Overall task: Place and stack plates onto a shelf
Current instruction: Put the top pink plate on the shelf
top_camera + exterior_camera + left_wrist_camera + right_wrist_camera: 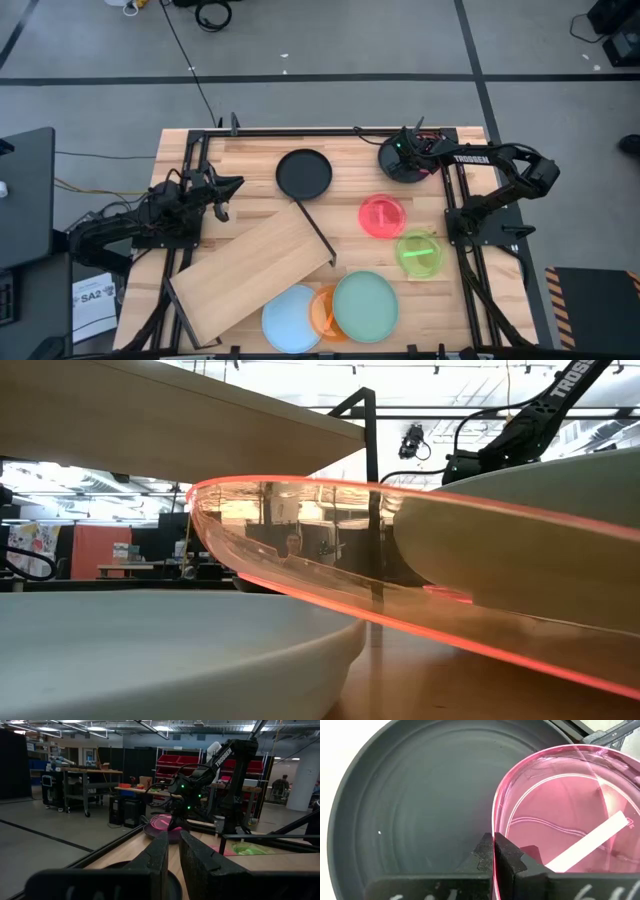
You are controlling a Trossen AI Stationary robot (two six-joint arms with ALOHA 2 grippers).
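Right wrist view | right claw (494,851) clamped on pink plate (570,815) rim | black plate (415,795) beneath

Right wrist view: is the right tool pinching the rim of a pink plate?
Yes: the right tool is shut on the pink plate rim, over a black plate.

Orange plate (322,312) half hidden under green plate.

Overhead looks straight down, low camera sits among plates (330,610) (very near), wrist cameras look past fingers.
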